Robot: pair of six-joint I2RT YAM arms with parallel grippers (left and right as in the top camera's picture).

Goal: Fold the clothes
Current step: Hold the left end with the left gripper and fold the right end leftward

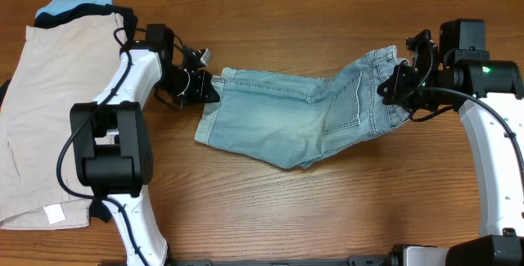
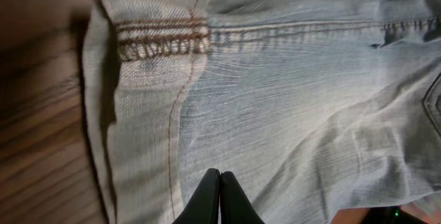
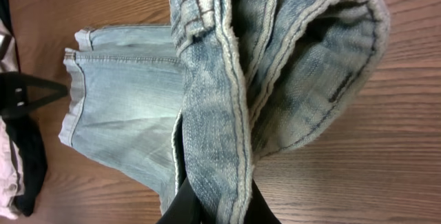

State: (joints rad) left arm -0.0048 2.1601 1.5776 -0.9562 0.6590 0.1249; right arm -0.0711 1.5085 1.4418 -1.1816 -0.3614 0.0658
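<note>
mid-fold, light blue faded denim shorts (image 1: 303, 114) | right gripper (image 3: 217, 205) clamped on waistband | left gripper (image 2: 219, 195) jaws together at hem | next: prob waistband over to hem

Overhead: fixed above desk (image 1: 327, 217), facing straight down, far enough to take in whole denim shorts (image 1: 286, 119).
Left wrist: very near, looks past own left end effector (image 2: 219, 193) onto hem end; fabric nearly fills frame.
Right wrist: near, looks past right end effector (image 3: 220, 207) along shorts to far hem.
Shorts and desk shared by all three.
</note>
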